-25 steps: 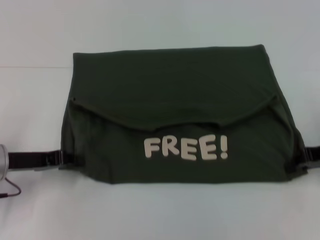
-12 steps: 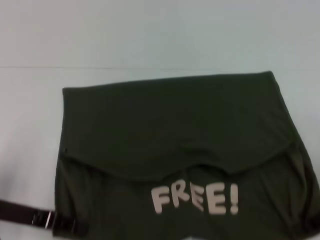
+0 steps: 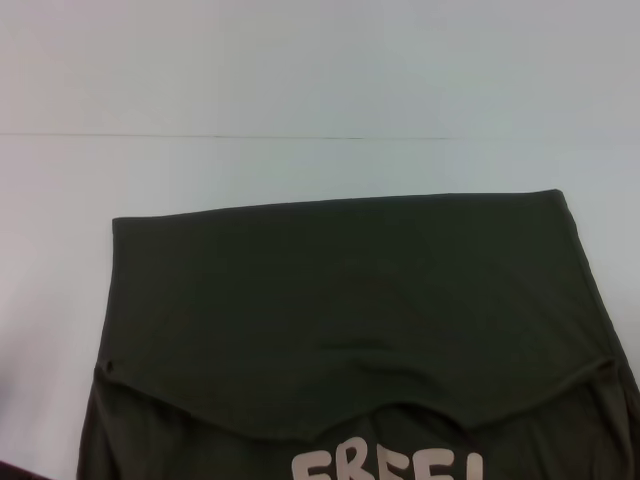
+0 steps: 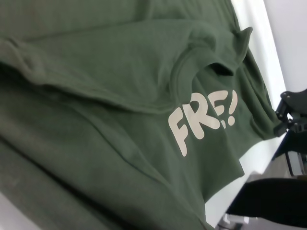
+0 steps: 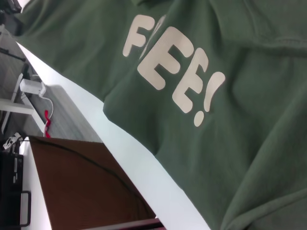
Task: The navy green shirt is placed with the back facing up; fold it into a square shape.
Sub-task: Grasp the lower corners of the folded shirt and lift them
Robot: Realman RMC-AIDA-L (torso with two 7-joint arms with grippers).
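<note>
Navy green shirt [image 3: 350,330] lies folded on the white table [image 3: 300,80], near edge with the "FREE!" print [image 3: 390,467] running out of the head view's bottom. Step in hand, by my judgement: squaring the fold; keep both sides level and the edges aligned. Both grippers are nearly closed, most likely on the shirt. Far fold edge lies straight.
</note>
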